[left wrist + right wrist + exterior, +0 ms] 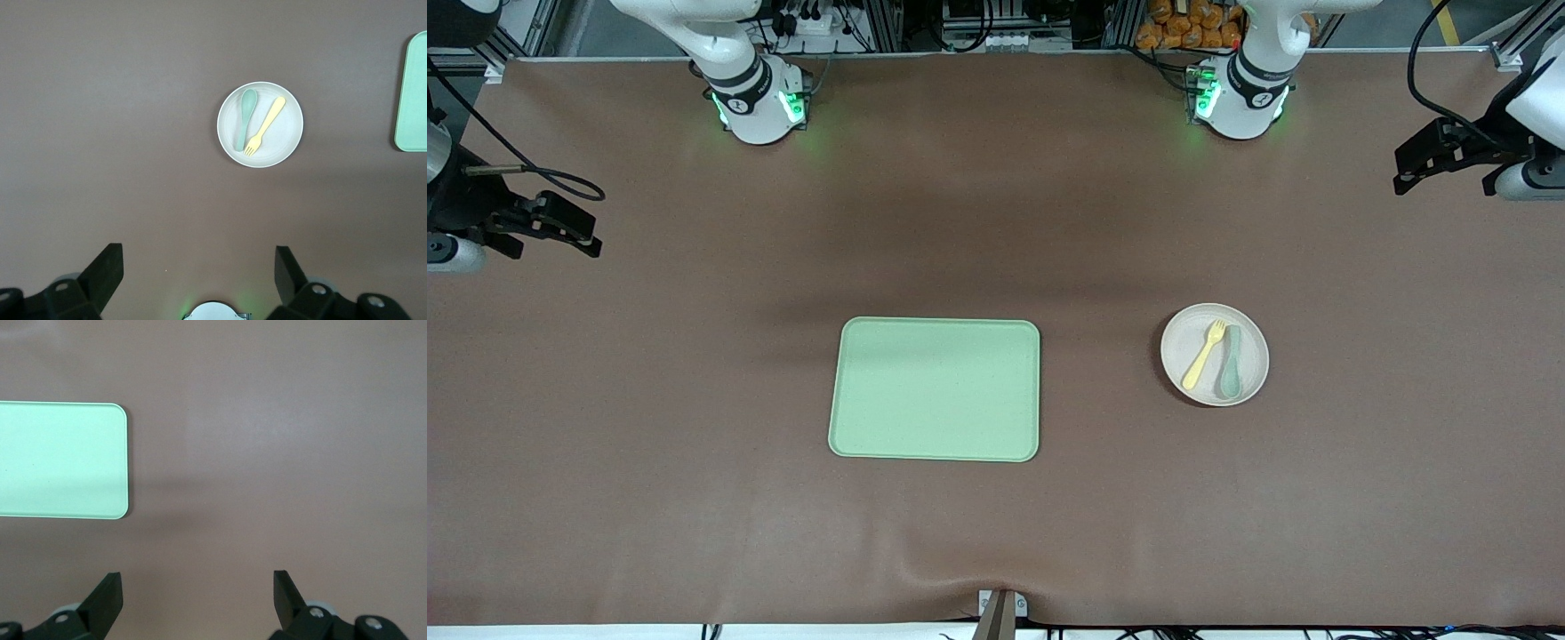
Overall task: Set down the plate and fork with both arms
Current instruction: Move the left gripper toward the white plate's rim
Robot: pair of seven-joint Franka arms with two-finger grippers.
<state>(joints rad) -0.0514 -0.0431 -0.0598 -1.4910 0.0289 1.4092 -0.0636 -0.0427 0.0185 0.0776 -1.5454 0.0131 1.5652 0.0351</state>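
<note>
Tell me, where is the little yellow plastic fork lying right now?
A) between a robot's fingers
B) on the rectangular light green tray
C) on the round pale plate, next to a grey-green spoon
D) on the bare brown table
C: the small pale yellow plastic fork lies on the round pale beige plate beside the grey-green spoon; nothing is holding it.

Brown matte table covering (pixel 694 498), slightly wrinkled; aluminium framing (pixel 978 27) and perhaps orange objects (pixel 1192 22) along its edge.

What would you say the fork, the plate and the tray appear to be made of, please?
Small pale yellow fork: probably matte plastic, uniformly coloured with no metallic shine. Round beige-pink plate: likely matte plastic or composite, faintly speckled. Rectangular light green tray: seemingly the same, glare-free.
</note>
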